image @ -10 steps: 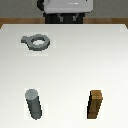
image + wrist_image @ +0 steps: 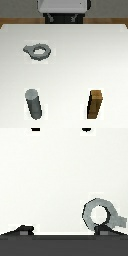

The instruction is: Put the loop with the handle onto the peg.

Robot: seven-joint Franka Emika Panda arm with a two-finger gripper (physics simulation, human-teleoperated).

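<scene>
The loop with the handle point(image 2: 37, 51) lies flat on the white table point(image 2: 75, 65), towards the exterior view's left, well apart from the peg point(image 2: 34, 104), which stands upright nearer the camera. The gripper point(image 2: 64, 231) holds nothing (only 2 fingertips show; its spread I cannot tell). A good pickup likely means descending squarely over the stubby handle point(image 2: 120, 220), keeping the ring level.

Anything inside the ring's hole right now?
Only bare white table shows through the hole of the loop with the handle. The peg stands apart, nothing on its top.
</scene>
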